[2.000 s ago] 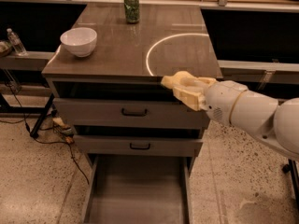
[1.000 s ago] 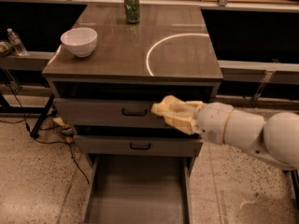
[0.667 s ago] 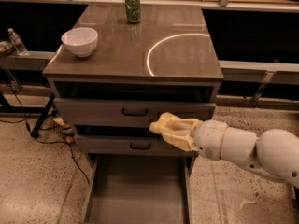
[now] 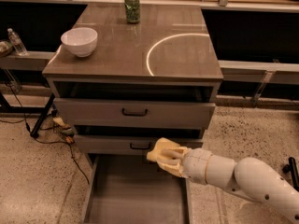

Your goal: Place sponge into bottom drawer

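The sponge (image 4: 159,149) sits in the gripper (image 4: 169,158), whose fingers are clamped on it. The sponge's pale-yellow corner pokes out past the fingertips toward the cabinet (image 4: 212,94). Sponge and gripper hang in the air in front of the cabinet's lower front. They are just before the middle drawer (image 4: 105,145) and above the back right part of the bottom drawer (image 4: 131,195). The sponge is not touching the drawer floor. The bottom drawer is pulled out from the cabinet's base, a flat grey tray with low side walls. The white arm (image 4: 243,178) reaches in from the cabinet's right.

By count, there is one sponge and there are three drawers. The top drawer (image 4: 88,111) and the middle one each carry a black handle, two in all. On the cabinet's surface (image 4: 177,59) stand one white bowl (image 4: 79,41) at the left front and one green can (image 4: 132,6) at the back. One plastic bottle (image 4: 17,41) stands left of the cabinet.
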`<state>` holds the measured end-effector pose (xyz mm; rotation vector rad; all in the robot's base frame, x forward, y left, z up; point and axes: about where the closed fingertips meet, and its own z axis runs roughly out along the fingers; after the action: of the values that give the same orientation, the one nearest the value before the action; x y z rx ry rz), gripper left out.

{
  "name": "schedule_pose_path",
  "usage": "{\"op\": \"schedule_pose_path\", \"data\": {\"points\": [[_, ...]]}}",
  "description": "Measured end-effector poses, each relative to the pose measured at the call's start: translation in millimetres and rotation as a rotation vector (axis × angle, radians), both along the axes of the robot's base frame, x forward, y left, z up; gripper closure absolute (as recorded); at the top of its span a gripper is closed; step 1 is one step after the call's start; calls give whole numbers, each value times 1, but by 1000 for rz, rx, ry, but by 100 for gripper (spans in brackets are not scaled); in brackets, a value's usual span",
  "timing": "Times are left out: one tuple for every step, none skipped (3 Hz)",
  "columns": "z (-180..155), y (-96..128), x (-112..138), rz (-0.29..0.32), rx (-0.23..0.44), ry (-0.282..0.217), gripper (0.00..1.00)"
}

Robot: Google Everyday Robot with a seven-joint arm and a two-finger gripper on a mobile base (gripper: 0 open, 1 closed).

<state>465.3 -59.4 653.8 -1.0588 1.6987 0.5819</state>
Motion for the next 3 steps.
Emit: {"op": "schedule_pose_path", "data": {"points": [[-3, 0, 0, 2, -16, 1, 100], [-55, -18, 1, -2, -226, -6, 100], [-133, -75, 7, -41, -344, 46, 100]]}}
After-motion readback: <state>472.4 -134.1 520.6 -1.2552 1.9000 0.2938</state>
